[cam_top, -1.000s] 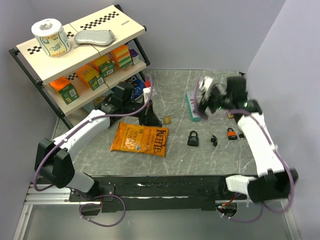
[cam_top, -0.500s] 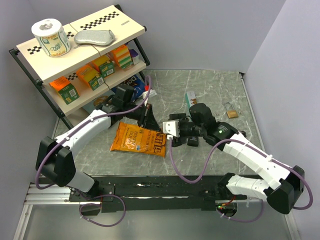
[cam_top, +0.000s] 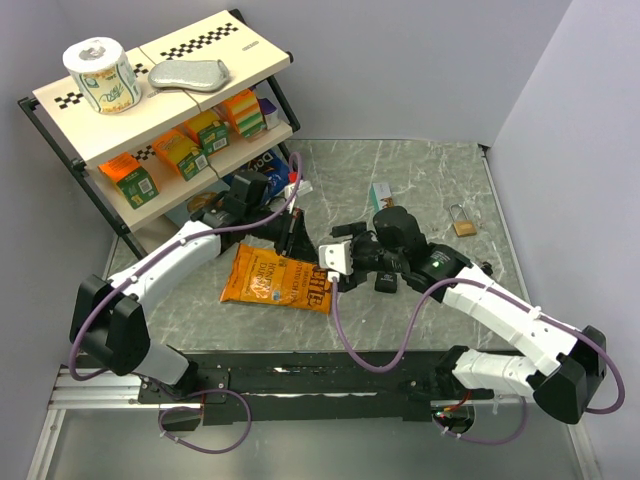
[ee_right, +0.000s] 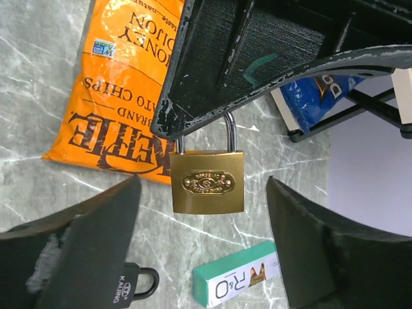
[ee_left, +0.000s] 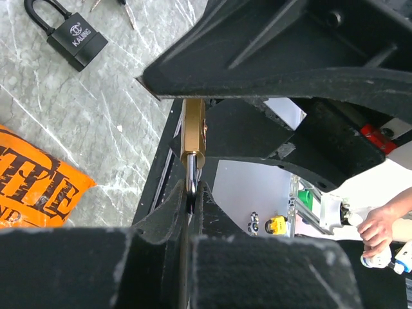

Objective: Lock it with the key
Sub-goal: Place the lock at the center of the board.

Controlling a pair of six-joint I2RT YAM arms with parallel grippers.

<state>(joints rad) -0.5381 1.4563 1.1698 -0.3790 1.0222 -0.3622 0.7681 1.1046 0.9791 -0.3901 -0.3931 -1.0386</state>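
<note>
The white right arm [cam_top: 490,300] has swung from the right edge to the middle of the top view. Its jaws stand wide apart on both sides of the shiny gold metal padlock [ee_right: 207,183], touching nothing and holding no key. Just behind, the left arm [cam_top: 170,260] pinches the padlock's silver loop in its shut jaws, so I think a key must be fetched first.

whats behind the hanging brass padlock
Marble table and an edge of the chips bag. The brass padlock covers the patch right behind it; the left gripper hides its shackle top.
</note>
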